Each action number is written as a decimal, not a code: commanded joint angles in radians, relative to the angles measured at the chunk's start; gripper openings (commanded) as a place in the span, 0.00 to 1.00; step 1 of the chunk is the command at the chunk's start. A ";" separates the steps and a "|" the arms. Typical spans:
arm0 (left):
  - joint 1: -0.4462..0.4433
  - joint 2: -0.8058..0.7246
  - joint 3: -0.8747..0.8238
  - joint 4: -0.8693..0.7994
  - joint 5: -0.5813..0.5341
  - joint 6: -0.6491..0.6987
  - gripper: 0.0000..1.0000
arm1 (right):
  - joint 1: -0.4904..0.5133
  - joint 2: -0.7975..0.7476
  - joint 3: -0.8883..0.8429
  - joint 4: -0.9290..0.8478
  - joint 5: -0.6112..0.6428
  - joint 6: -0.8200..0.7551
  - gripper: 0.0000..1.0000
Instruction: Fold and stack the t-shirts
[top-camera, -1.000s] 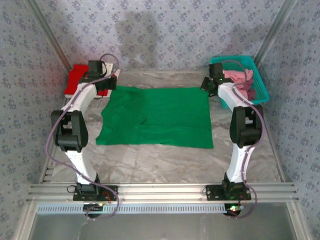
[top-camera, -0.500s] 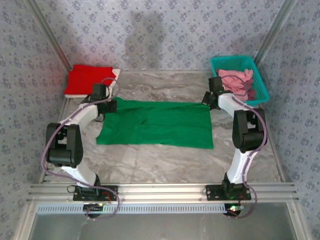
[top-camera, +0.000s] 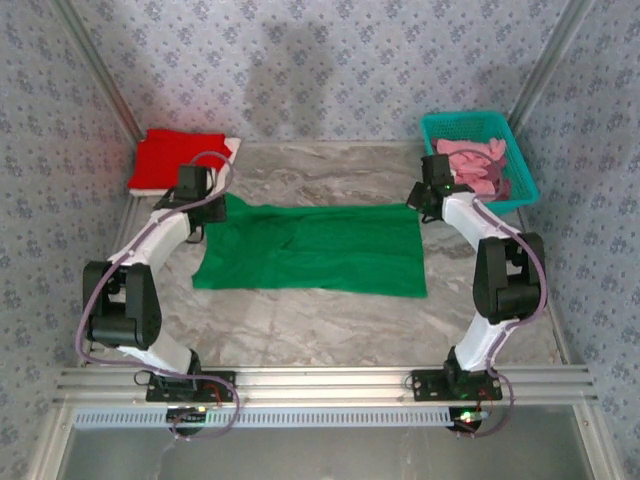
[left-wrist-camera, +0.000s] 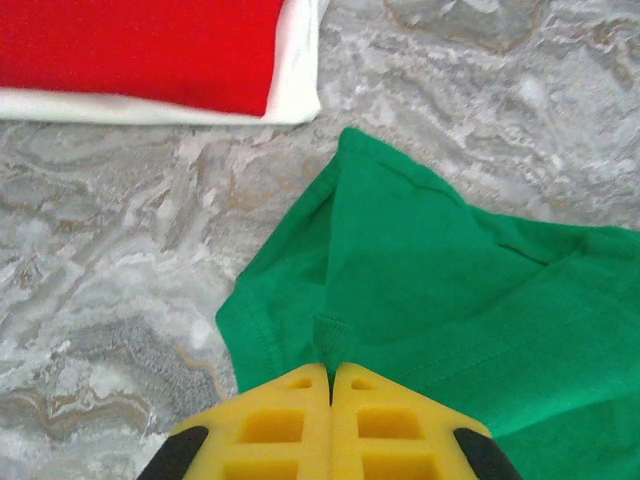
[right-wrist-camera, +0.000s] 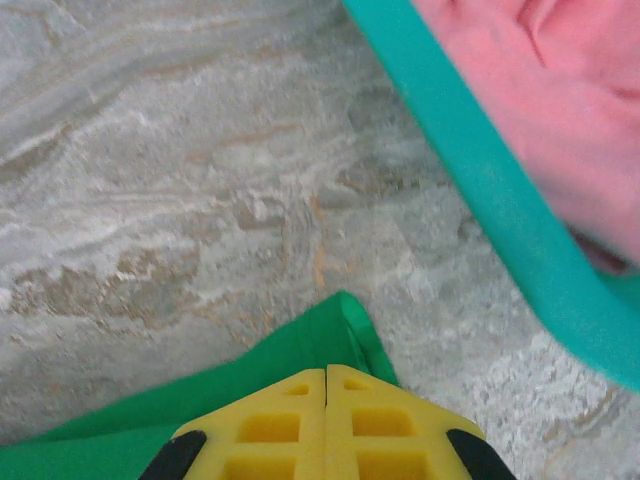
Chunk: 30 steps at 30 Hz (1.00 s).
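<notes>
1. The green t-shirt (top-camera: 315, 248) is laid flat mid-surface (top-camera: 330, 320), long axis left to right.
2. Its far-left corner is pinched in the left end effector (left-wrist-camera: 330, 372), fingers closed together on a nub of cloth.
3. The far-right corner looks clamped by the right end effector (right-wrist-camera: 326, 372) too, though the bite itself is hidden.
4. The rest of the cloth lies nearward of both, so a far-edge-to-near-edge fold is probably called for.
5. The red t-shirt (top-camera: 178, 160) is folded at far left.
</notes>
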<state>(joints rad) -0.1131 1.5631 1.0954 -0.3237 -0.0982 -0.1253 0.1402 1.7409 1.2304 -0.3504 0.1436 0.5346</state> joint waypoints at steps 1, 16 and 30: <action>0.005 -0.018 -0.048 -0.014 -0.051 -0.040 0.00 | 0.017 -0.023 -0.085 -0.026 0.030 0.040 0.00; 0.007 -0.029 -0.094 -0.038 -0.050 -0.058 0.00 | 0.004 -0.036 -0.165 -0.058 0.039 0.071 0.00; 0.002 -0.051 -0.135 -0.066 -0.045 -0.089 0.29 | 0.005 -0.099 -0.229 -0.071 0.027 0.073 0.16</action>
<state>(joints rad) -0.1127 1.5127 0.9806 -0.3534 -0.1429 -0.1871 0.1532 1.6547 1.0313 -0.3920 0.1482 0.5892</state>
